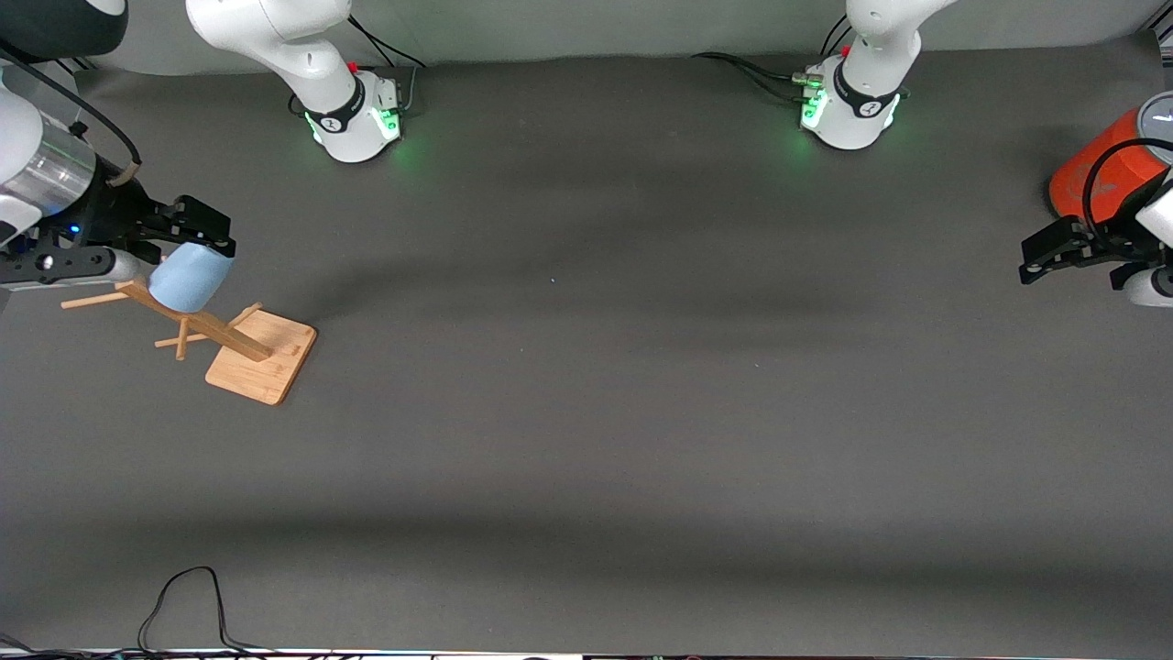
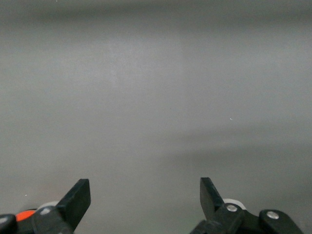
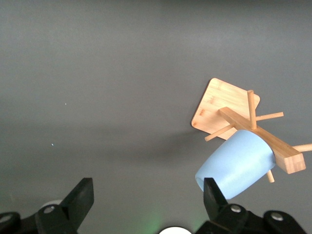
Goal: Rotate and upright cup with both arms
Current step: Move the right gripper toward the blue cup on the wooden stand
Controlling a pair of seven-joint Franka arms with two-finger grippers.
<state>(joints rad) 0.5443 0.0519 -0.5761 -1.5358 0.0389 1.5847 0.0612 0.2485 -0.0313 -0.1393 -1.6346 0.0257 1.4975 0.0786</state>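
Looking at the front view: cup point(image 1: 190, 277) hangs tilted on a peg of the wooden rack point(image 1: 246, 353), at the right arm's end of the table. Right gripper point(image 1: 197, 234) sits at the cup's 12 o'clock, just beside it, jaws wide, holding nothing. Left gripper point(image 1: 1054, 252) waits spread open by the orange cylinder point(image 1: 1095, 174).

Left wrist view: fingers point(image 2: 78, 197) apart over bare table point(image 2: 156, 97).

Right wrist view: jaws wide, cup point(image 3: 236, 165) just beside one fingertip point(image 3: 212, 190), outside the gap.
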